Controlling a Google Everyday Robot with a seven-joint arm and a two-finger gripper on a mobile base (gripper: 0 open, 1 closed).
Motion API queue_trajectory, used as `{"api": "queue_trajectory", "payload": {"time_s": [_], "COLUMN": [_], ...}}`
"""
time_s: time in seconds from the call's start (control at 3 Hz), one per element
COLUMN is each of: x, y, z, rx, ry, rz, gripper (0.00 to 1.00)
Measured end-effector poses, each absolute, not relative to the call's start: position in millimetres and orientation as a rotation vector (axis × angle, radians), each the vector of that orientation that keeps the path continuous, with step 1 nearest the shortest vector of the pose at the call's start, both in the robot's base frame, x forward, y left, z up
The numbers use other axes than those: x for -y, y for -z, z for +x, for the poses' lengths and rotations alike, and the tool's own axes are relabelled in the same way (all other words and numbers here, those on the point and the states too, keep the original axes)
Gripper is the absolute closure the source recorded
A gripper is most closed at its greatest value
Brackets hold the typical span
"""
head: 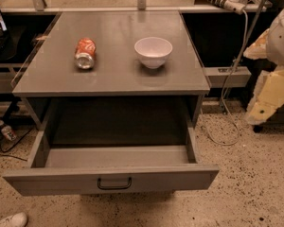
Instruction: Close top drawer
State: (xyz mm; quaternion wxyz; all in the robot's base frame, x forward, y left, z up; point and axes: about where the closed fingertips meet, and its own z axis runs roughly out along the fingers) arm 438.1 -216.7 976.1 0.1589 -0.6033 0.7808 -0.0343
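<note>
While the top drawer gapes, the tool hangs well right.

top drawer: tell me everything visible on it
The top drawer is grey, metal-looking, pulled far out from under the cabinet top. Wide flat front panel, small dark loop handle at centre; two side walls and a bare bottom, nothing seen inside. It sits level above the speckled floor. Nothing touches it: the gripper is off to the right, apart from it.
</note>
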Motion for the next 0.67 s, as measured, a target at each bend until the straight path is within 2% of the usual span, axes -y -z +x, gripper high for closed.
{"api": "queue_trajectory", "payload": {"time_s": [0.67], "x": [216.6], "y": [-976.3], "z": [438.1], "rx": [-2.232], "ry": [0.099], "rz": [-1.725], "gripper": [0.65]}}
